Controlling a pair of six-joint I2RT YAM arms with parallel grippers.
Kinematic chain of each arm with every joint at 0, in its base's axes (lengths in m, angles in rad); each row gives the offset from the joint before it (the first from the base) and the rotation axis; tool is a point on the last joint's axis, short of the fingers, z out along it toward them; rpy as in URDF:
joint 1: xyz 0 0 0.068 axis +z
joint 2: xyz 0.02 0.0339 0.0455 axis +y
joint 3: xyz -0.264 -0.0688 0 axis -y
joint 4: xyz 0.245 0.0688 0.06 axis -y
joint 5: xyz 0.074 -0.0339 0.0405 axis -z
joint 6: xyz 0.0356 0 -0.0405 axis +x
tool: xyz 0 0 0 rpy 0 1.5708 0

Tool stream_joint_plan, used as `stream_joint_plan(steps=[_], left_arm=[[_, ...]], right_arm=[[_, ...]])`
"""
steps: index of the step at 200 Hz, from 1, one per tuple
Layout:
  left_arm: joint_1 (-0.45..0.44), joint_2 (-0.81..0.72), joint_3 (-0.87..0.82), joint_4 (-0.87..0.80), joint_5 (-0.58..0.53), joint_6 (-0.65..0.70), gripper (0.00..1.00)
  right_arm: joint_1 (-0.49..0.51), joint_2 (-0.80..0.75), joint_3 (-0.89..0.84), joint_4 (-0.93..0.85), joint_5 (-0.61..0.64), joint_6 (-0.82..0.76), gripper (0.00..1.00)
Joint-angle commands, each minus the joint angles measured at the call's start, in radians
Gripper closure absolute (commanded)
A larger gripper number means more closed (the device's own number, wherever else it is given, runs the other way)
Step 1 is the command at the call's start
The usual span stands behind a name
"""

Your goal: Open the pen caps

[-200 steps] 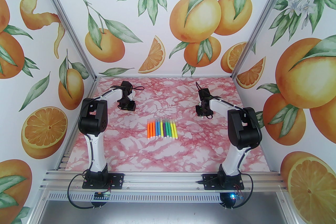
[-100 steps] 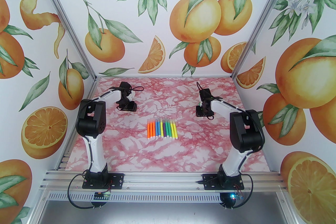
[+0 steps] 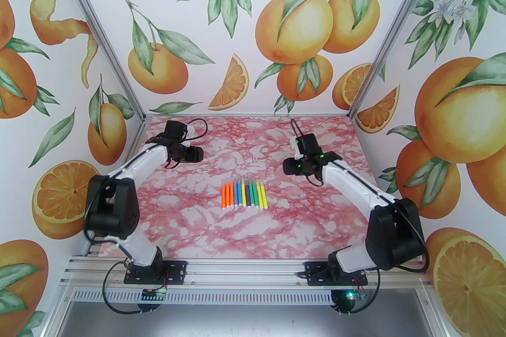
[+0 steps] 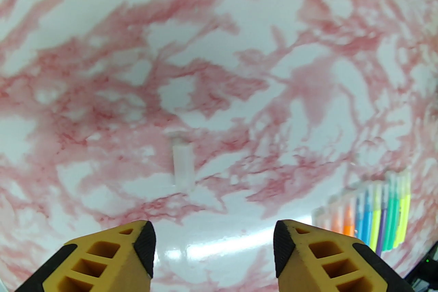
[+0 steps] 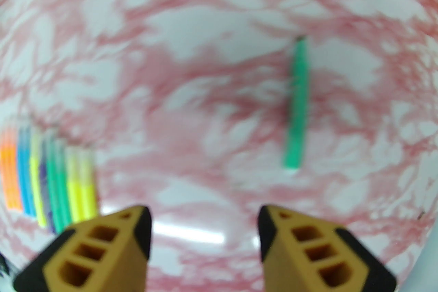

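A row of short pens (image 3: 244, 193) in orange, blue, yellow, green and purple lies side by side mid-table. The pen caps sit on their far ends, too small to make out singly. The row also shows in the left wrist view (image 4: 373, 215) and the right wrist view (image 5: 48, 177). My left gripper (image 3: 193, 154) hovers back-left of the row, open (image 4: 213, 232) and empty, above a small pale tube-like piece (image 4: 182, 164). My right gripper (image 3: 290, 166) hovers back-right, open (image 5: 203, 215) and empty. A single green pen (image 5: 297, 102) lies ahead of it, apart from the row.
The pink marbled table (image 3: 253, 232) is walled on three sides by orange-print panels (image 3: 253, 31). An aluminium rail (image 3: 245, 272) carrying both arm bases runs along the near edge. Both elbows (image 3: 112, 209) (image 3: 393, 228) hang out over the table's side edges.
Both arms have folded lower and swung their elbows outward. The left wrist has shifted slightly left, and the right gripper has moved left toward the row. The pens have not moved.
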Motion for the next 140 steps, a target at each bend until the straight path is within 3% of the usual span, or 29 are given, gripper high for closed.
stream_joint_plan(steps=[1,59,140], left_arm=[[0.003,-0.114,-0.089,0.144,0.044,-0.056,0.33],[0.001,-0.306,-0.222,0.172,0.038,-0.081,0.3],[0.003,-0.454,-0.272,0.15,0.026,-0.093,0.29]], right_arm=[[0.073,-0.032,-0.054,0.021,-0.06,0.061,0.44],[0.2,-0.051,-0.159,0.074,-0.094,0.109,0.49],[0.258,0.071,-0.153,0.128,-0.119,0.126,0.54]])
